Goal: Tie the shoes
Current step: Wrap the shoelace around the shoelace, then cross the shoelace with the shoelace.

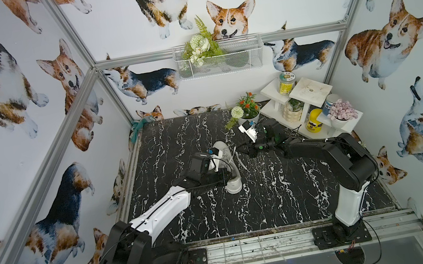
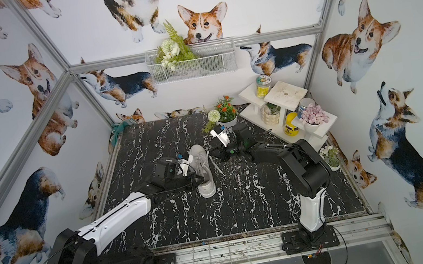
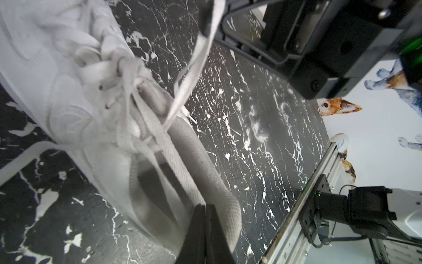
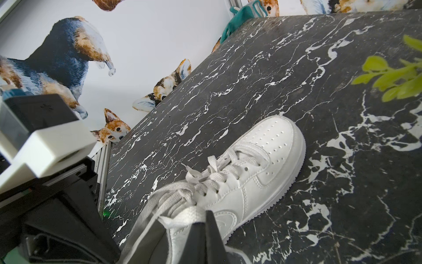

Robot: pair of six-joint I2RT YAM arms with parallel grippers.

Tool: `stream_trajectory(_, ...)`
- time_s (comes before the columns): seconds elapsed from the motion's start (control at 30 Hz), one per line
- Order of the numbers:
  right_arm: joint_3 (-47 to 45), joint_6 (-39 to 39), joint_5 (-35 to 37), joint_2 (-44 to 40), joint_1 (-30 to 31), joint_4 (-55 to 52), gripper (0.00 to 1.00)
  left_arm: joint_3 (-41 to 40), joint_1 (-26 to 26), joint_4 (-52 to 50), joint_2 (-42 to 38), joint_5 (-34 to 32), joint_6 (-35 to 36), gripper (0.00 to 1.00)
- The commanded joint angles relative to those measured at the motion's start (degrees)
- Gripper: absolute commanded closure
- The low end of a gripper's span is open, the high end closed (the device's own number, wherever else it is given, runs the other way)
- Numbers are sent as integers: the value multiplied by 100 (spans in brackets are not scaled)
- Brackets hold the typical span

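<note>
The white sneaker (image 1: 221,149) stands mid-worktop (image 1: 271,200), its long axis running near-to-far with the toe toward the back wall and a stitched swoosh (image 4: 262,180) on its side. The left fingers (image 3: 194,233) are clenched on its laces (image 4: 214,173) above the heel opening. The right fingers (image 4: 213,233), just to its right, pinch another strand taut.

Sneaker's (image 1: 234,185) middle to the right of left hand (image 1: 228,177)

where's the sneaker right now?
In both top views the sneaker sits near the middle of the marble table, toe toward the back wall, with the left hand at its heel end and the right hand just to its right.
</note>
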Motion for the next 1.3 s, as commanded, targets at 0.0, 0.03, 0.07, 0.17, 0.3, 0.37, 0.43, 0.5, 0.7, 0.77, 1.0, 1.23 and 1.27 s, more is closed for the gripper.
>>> stream_trajectory(0.0, 42, -131, 50, 24, 11, -66, 100, 199, -92, 209, 102, 29, -3, 91)
stream_trajectory(0.03, 42, -131, 53, 27, 10, -61, 100, 242, -136, 206, 155, 29, -4, 90)
stream_trajectory(0.07, 46, -127, 57, 33, 10, -62, 100, 283, -171, 202, 200, 14, 2, 89)
stream_trajectory(0.17, 51, -147, 66, 33, 19, -66, 100, 375, -251, 213, 312, 12, 6, 81)
stream_trajectory(0.3, 55, -190, 94, 20, 19, -121, 100, 445, -264, 48, 265, -133, 76, 68)
stream_trajectory(0.37, 51, -219, 102, 1, 19, -140, 100, 508, -265, -102, 198, -206, 153, 62)
stream_trajectory(0.43, 42, -245, 133, -16, 27, -145, 100, 625, -258, -324, 91, -327, 229, 58)
stream_trajectory(0.5, 50, -285, 136, -29, 37, -150, 100, 728, -263, -476, -55, -429, 282, 55)
stream_trajectory(0.7, 55, -351, 135, -75, 65, -150, 100, 1154, -160, -1013, -368, -770, 420, 44)
stream_trajectory(0.77, 85, -421, 160, -94, 88, -231, 100, 1249, 30, -1161, -372, -799, 484, 44)
stream_trajectory(1.0, 215, -629, 255, -126, 168, -511, 100, 1451, 756, -1272, 217, -231, 797, 60)
stream_trajectory(1.23, 244, -708, 283, -125, 252, -606, 100, 1646, 823, -1183, 753, -204, 970, 65)
stream_trajectory(1.27, 251, -718, 292, -123, 264, -615, 100, 1673, 831, -1177, 805, -199, 986, 65)
